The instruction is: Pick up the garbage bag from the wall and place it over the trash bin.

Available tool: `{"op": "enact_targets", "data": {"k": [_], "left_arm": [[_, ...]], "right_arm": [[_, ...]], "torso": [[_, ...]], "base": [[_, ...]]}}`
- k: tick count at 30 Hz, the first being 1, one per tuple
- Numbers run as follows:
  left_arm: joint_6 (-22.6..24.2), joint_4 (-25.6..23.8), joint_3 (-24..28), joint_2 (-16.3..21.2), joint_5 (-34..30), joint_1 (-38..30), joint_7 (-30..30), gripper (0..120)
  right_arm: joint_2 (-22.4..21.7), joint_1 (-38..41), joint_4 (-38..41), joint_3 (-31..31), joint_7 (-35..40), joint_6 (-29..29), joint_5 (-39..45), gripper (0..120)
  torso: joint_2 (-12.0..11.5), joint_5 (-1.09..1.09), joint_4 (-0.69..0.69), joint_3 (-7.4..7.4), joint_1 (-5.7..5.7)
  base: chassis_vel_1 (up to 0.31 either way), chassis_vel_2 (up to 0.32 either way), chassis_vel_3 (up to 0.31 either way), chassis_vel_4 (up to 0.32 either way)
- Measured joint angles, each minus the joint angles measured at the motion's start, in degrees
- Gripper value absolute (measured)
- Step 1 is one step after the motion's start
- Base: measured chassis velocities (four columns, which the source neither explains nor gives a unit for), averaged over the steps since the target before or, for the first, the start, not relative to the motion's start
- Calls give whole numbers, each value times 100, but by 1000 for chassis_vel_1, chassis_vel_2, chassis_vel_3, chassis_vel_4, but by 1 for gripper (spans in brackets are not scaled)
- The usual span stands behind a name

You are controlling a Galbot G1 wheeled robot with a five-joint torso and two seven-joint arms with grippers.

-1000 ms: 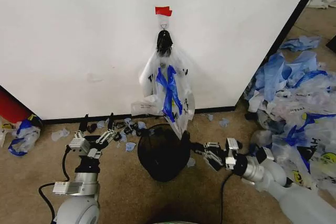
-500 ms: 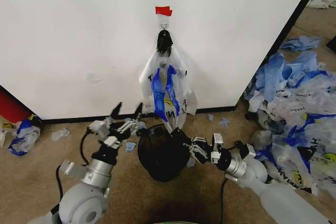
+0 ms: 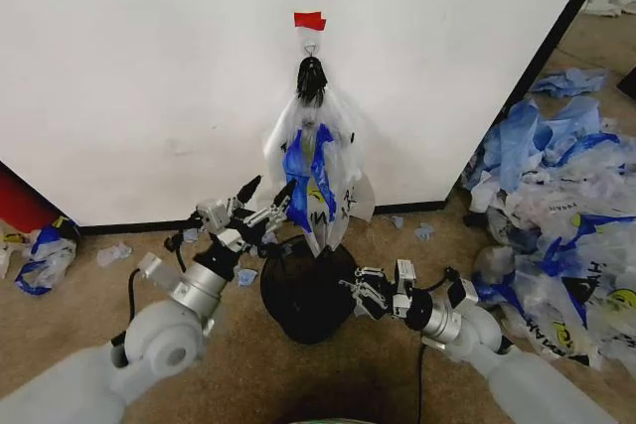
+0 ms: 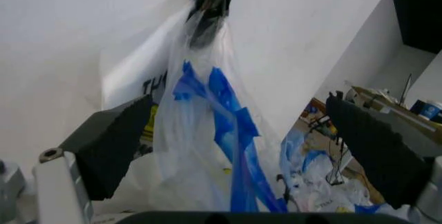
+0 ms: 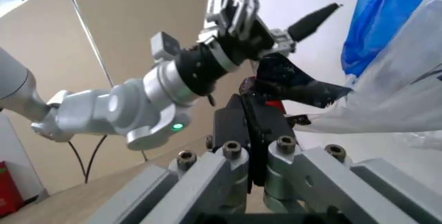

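- White wall (image 3: 149,76) with a black base strip fills the background; a hook (image 3: 310,48) under red tape (image 3: 309,20) holds the bag (image 3: 316,176) by its bunched top.
- Bag hangs straight down, its lower end just above the bin (image 3: 306,287), which stands on the brown floor close to the wall.
- Left gripper (image 3: 266,198) sits beside the bag's lower left, fingers spread wide; in the wrist view the bag hangs between them, not yet gripped.
- Right gripper (image 3: 356,291) rests at the bin's right rim, fingers pressed together, pinching black material.
- Judgement: close on the film low down, avoid tearing it, then lift the top clear of the hook.
- Loose bags (image 3: 556,196) heap on the floor to the right.
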Motion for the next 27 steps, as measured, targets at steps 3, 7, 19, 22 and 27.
{"op": "enact_targets", "data": {"k": [3,7,19,22,27], "left_arm": [[36,15,52,32,-222,-53,129,99],[178,79,319,40,-570,-286,272,98],[969,292,467,173,-1314,-803,900,99],[1126,324,465,258,-1447,-906,977,99],[1358,545,672,375,-1768,-1411,1106,99]], "right_arm": [[-11,21,-1,-49,3,-2,0,0],[12,11,-24,-62,1,-1,-20,0],[42,-14,-86,-114,-27,38,-79,0],[33,-14,-89,-113,-30,43,-79,0],[39,-22,-113,-113,-50,63,-89,0]], "torso": [[0,1,1,0,0],[0,2,-1,0,0],[0,0,-1,0,0],[0,1,0,0,0],[0,-1,-1,0,0]], "base": [[0,0,0,0],[0,0,0,0],[0,0,0,0],[0,0,0,0],[0,0,0,0]]}}
